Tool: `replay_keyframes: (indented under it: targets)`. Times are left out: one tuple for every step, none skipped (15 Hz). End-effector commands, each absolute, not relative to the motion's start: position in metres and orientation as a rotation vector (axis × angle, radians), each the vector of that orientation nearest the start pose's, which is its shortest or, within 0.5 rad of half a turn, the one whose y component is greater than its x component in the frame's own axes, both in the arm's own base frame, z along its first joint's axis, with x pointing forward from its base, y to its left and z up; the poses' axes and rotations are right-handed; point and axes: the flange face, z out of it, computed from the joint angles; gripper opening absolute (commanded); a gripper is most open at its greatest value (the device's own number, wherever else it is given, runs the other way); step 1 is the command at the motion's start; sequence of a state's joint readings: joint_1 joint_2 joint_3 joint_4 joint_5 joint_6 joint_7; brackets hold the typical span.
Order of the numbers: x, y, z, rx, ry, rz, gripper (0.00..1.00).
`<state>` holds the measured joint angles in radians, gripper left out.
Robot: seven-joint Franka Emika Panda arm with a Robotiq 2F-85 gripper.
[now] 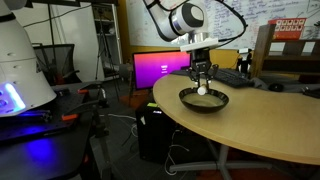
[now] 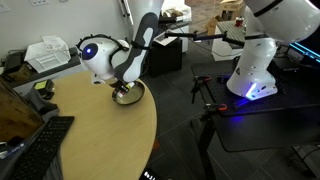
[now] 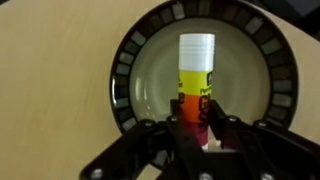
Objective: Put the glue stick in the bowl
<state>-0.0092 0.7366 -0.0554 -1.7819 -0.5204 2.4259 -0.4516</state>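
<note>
The glue stick (image 3: 196, 75) has a white cap and a yellow, orange and pink body. My gripper (image 3: 197, 128) is shut on its lower end and holds it over the pale inside of the bowl (image 3: 135, 70), which has a dark patterned rim. In an exterior view the gripper (image 1: 201, 80) hangs straight above the dark bowl (image 1: 188, 101), with the whitish glue stick (image 1: 202, 89) just over its middle. In an exterior view the arm covers only part of the bowl (image 2: 130, 96) and the glue stick is in sight.
The bowl stands near the edge of a round wooden table (image 1: 250, 135). A keyboard (image 1: 232, 76) and a monitor (image 1: 160, 68) are behind it. A white robot body (image 2: 255, 65) and a stand (image 2: 205, 95) are beside the table.
</note>
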Motion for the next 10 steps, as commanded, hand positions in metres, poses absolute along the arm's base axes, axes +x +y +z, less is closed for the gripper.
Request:
replay_keyframes:
  targets:
    - [0.634,-0.032,0.132,-3.156,-1.498,0.414,0.42]
    - [0.633,-0.029,0.131,-3.159,-1.515,0.421,0.6]
    - [0.632,-0.027,0.132,-3.159,-1.535,0.423,0.66]
    - [0.634,-0.025,0.137,-3.204,-1.546,0.402,0.74]
    - [0.635,-0.023,0.141,-3.219,-1.542,0.365,0.81]
    - [0.637,-0.02,0.152,-3.272,-1.466,0.288,0.88]
    - [0.638,-0.015,0.163,-3.272,-1.39,0.21,0.97]
    - [0.64,-0.011,0.175,-3.272,-1.322,0.172,0.99]
    - [0.641,-0.007,0.187,-3.283,-1.241,0.137,1.0]
    - [0.642,-0.004,0.197,-3.268,-1.189,0.139,1.0]
